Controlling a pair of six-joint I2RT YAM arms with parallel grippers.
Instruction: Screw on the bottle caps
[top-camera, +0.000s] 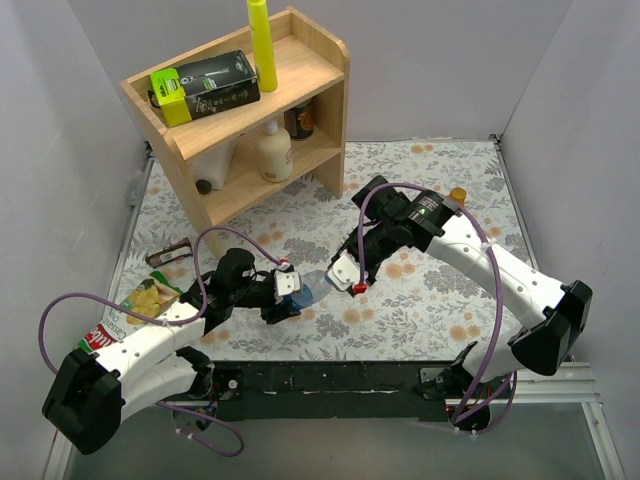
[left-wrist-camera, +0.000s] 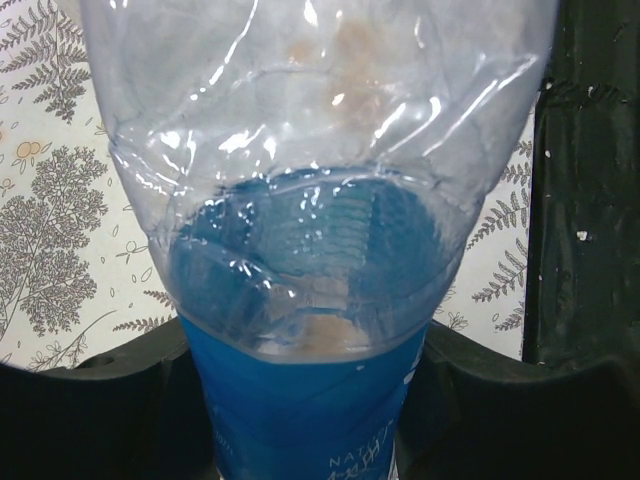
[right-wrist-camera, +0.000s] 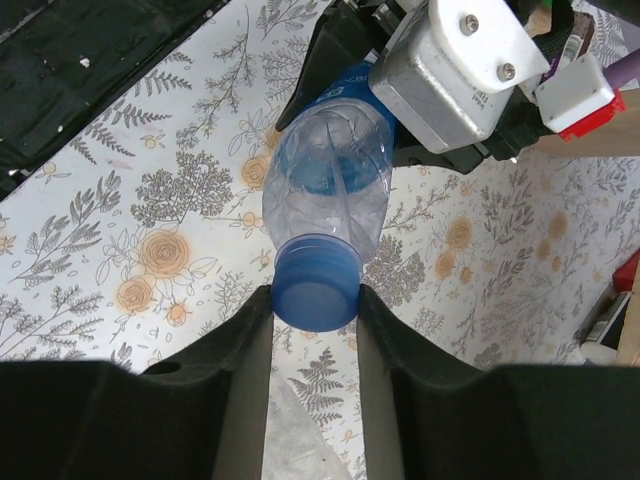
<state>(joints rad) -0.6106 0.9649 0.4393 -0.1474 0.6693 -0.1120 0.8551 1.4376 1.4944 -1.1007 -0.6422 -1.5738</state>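
Blue plastic sits right between the fingers of the right claw (right-wrist-camera: 315, 300). It is the blue cap (right-wrist-camera: 316, 292), on the neck of the clear bottle with blue label (right-wrist-camera: 330, 170). Both dark pads press against the cap's sides, so this claw is clenched on it. We cannot tell how far the cap is screwed down.

The bottle is tilted steeply, cap end up, above the floral tablecloth (right-wrist-camera: 150, 250). Its neck points into the right claw and its labelled half runs back into the left claw (left-wrist-camera: 305, 420), whose two black fingers grasp the blue label from either side.

From above, the claws face each other tip to tip, with only the bottle between them. The wooden shelf (top-camera: 300, 55) stands well beyond both.
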